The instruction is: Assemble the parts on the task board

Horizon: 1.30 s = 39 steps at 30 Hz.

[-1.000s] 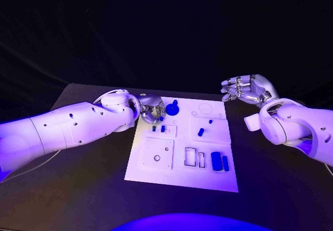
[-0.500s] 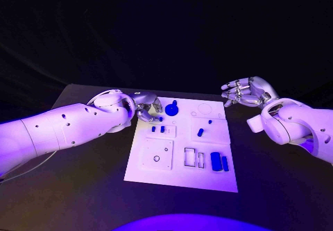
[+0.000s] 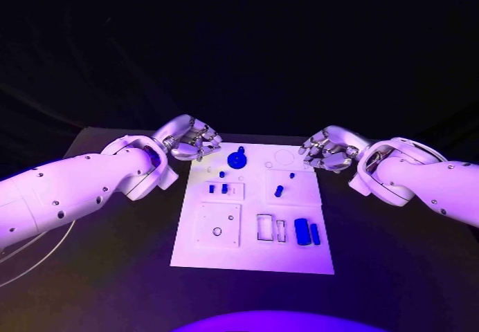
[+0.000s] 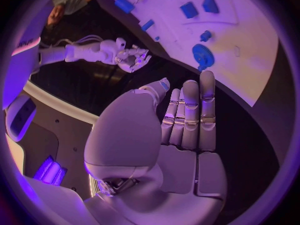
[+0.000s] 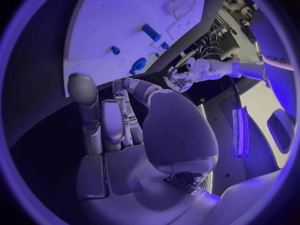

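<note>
- Start at the near end of the task board, which lies flat in the middle of the black tabletop. This end is bare; no part sits here.
- Move to the board's middle band. You see a raised square plate with a small hole on the robot's left, an outlined rectangular slot beside it, and two upright blue blocks on the right. The blocks look seated or parked side by side; judge them as waiting for their slots.
- Further out, note two small blue pegs in a framed recess and one slanted blue peg lying loose, probably not yet inserted.
- At the far end, find the round blue knob, the nearest part to the left hand.
- Check the left hand: it hovers off the board's far left corner, fingers extended and together, holding nothing.
- Check the right hand: it hangs over the far right edge, fingers loosely curled yet apart, also empty.
- Judge both hands as staged for a next pick.
</note>
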Each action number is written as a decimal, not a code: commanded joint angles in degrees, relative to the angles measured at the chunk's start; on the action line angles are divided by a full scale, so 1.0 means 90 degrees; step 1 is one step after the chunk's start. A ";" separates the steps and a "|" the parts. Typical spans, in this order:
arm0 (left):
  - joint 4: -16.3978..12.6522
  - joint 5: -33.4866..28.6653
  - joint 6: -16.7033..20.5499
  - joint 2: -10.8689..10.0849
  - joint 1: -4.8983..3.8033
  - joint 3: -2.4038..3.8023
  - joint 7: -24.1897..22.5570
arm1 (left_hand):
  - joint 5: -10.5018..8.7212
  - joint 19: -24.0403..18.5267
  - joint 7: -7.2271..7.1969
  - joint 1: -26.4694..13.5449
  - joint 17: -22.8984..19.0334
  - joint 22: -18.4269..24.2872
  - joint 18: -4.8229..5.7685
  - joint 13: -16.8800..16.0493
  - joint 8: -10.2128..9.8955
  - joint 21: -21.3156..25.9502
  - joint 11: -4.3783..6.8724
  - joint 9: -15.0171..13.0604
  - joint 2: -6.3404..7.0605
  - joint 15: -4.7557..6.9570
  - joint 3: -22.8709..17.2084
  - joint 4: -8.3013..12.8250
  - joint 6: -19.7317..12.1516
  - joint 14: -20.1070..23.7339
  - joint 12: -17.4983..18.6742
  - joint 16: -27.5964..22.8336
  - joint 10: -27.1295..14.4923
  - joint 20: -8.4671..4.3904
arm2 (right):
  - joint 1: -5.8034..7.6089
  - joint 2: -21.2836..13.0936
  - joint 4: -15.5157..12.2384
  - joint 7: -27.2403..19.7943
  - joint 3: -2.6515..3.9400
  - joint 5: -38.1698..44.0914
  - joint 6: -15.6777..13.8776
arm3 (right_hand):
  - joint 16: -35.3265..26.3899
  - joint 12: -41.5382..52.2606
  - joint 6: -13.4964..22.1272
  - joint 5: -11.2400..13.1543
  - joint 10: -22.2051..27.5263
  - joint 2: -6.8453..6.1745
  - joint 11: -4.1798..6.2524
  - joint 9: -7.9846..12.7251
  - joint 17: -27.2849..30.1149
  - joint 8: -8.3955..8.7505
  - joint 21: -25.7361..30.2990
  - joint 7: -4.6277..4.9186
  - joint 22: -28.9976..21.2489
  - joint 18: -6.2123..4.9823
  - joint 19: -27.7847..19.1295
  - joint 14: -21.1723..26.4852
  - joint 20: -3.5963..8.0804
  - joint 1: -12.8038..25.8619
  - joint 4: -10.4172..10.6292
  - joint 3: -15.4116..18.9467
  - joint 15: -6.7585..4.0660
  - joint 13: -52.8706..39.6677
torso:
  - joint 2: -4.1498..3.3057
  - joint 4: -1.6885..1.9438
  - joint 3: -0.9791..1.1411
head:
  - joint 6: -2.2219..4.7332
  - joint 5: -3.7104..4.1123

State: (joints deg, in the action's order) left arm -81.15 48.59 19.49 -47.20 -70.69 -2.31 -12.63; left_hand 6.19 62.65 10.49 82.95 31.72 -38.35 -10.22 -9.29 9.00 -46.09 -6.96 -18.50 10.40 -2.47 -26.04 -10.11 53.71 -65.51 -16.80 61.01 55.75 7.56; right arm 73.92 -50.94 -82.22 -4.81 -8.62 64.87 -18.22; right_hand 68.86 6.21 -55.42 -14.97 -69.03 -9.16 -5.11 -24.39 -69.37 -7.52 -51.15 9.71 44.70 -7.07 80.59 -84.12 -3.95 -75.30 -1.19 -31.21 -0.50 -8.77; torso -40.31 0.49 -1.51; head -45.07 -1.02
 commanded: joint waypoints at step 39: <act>-0.0931 -0.5252 -0.0667 -0.0555 0.0039 0.0007 -0.1267 | -0.0026 -0.0129 -0.0041 -0.0008 -0.0140 0.0192 -0.0037 -0.0130 0.0201 0.0343 0.0074 -0.0015 0.0098 0.0058 -0.0193 0.0063 0.0095 0.0368 -0.0472 -0.0217 0.0298 -0.0077 | -0.0372 0.0762 -0.0070 0.1530 -0.0008 0.3890 0.0611 | 0.1039 -0.0181 -0.0133 0.0630 0.0201 -0.0114 -0.0046 -0.0162 -0.0639 -0.0046 -0.2053 -0.0008 0.2248 0.0224 0.0166 -0.0351 -0.0210 0.0118 0.0093 -0.0465 0.0120 0.0157 | -0.0028 -0.0002 -0.0046 | 0.0024 0.0275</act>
State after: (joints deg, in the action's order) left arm -89.30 1.97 14.62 -52.22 -70.32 -2.30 -23.28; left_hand 6.18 61.63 10.01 83.30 30.52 -36.68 -10.20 -10.42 10.86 -43.20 -6.07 -18.69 11.26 -1.76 -27.68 -9.56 54.99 -62.53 -20.82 59.17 58.48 6.96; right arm 70.93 -44.31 -82.79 8.60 -8.51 98.37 -14.18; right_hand 77.85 4.55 -56.35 -9.51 -66.90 -10.41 -5.36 -25.80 -74.91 -7.74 -69.45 9.75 64.97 -6.16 82.08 -84.02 -5.45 -74.05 -0.40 -35.10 0.40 -7.36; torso -40.60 0.43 -1.93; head -44.81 1.47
